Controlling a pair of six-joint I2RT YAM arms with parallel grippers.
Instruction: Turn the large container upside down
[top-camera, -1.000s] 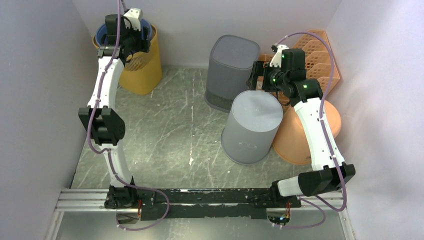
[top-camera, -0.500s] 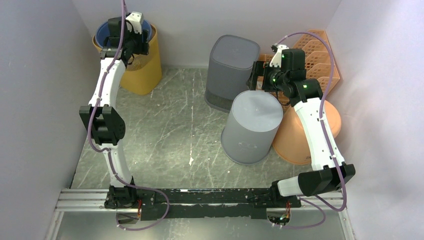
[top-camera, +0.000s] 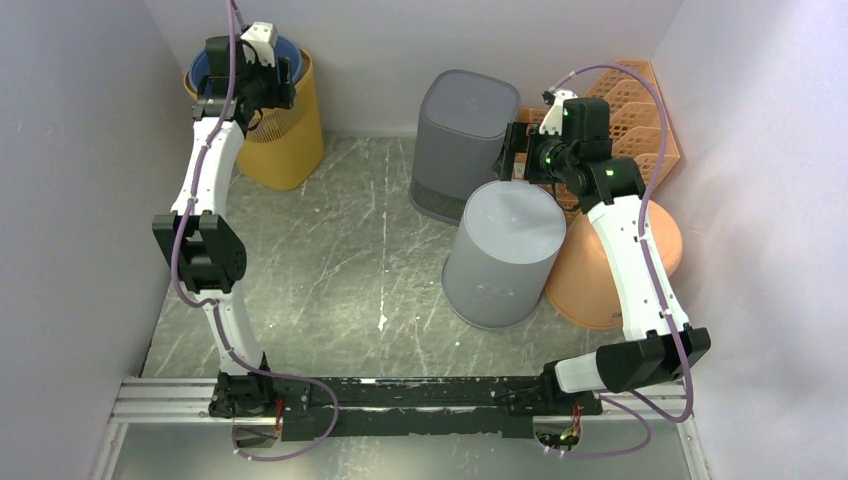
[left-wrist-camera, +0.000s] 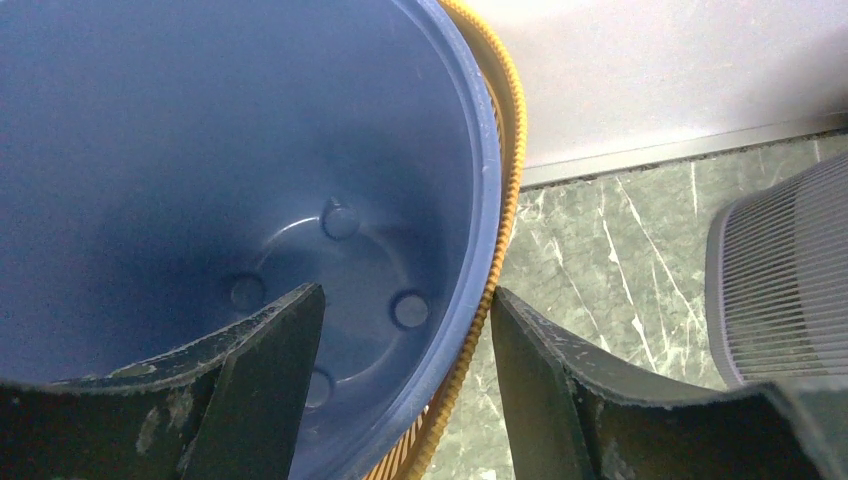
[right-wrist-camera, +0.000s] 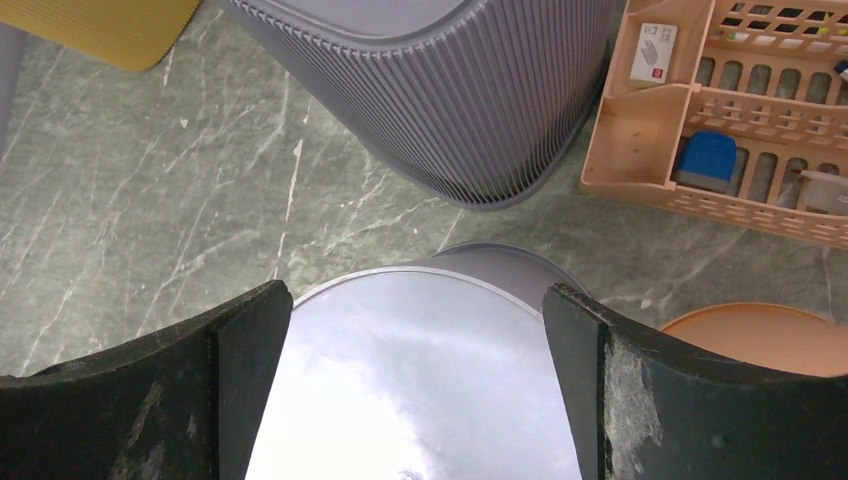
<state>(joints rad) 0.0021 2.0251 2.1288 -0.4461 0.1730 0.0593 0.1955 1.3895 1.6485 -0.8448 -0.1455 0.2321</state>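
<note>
We find no text, brand or number that we can read. A small white box (right-wrist-camera: 655, 52) in the peach organizer tray (right-wrist-camera: 640, 130) carries a red mark and some faint print, but it is too small for us to make out.

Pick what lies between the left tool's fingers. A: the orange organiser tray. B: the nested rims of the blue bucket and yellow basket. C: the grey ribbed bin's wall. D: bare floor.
B: the left tool has one finger inside the blue bucket, the other outside the yellow basket.
</note>
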